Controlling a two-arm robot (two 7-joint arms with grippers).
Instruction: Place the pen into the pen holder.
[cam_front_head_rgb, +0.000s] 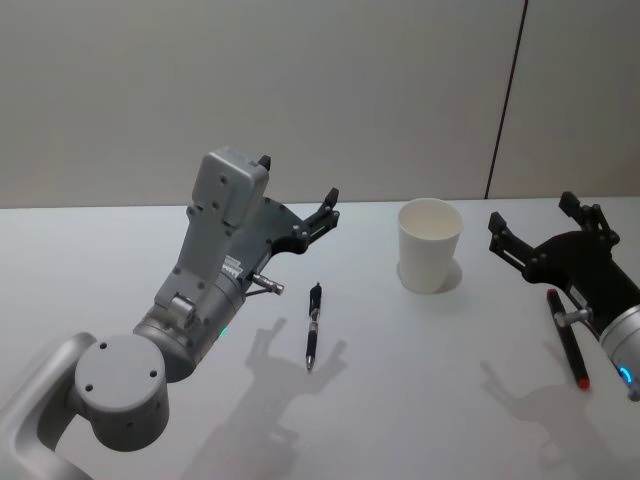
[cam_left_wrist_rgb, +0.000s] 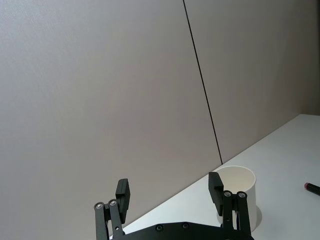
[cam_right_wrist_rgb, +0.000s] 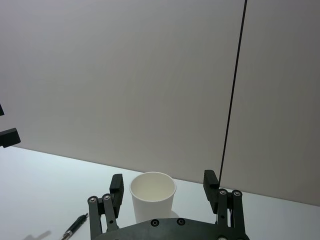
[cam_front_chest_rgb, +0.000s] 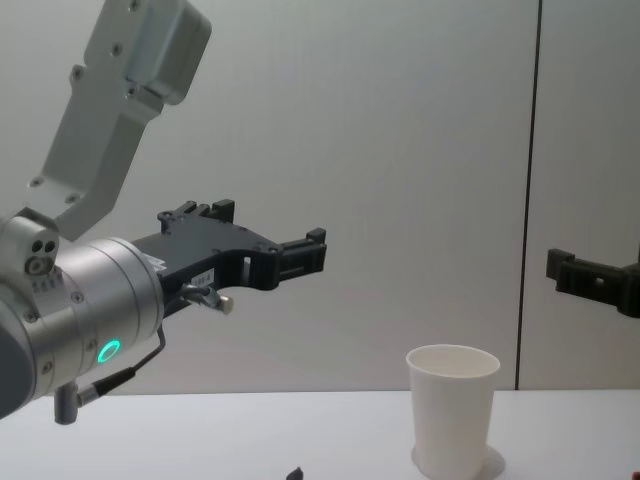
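The pen holder is a plain white paper cup (cam_front_head_rgb: 430, 245) (cam_front_chest_rgb: 452, 405), upright on the white table. The pen (cam_front_head_rgb: 567, 335), slim and black with red tips, lies flat on the table right of the cup, partly under my right wrist. Its red end (cam_left_wrist_rgb: 311, 187) peeks in at the left wrist view's edge. My right gripper (cam_front_head_rgb: 532, 212) (cam_right_wrist_rgb: 163, 180) hovers open and empty just right of the cup, pointing at it (cam_right_wrist_rgb: 153, 197). To the cup's left, my left gripper (cam_front_head_rgb: 297, 180) (cam_left_wrist_rgb: 169, 183) (cam_front_chest_rgb: 270, 228) is raised above the table, open and empty.
A second black pen (cam_front_head_rgb: 313, 325) (cam_right_wrist_rgb: 75, 227) with a clip lies on the table between the left arm and the cup, below the left gripper. A grey wall with a dark vertical seam (cam_front_head_rgb: 505, 100) stands behind the table.
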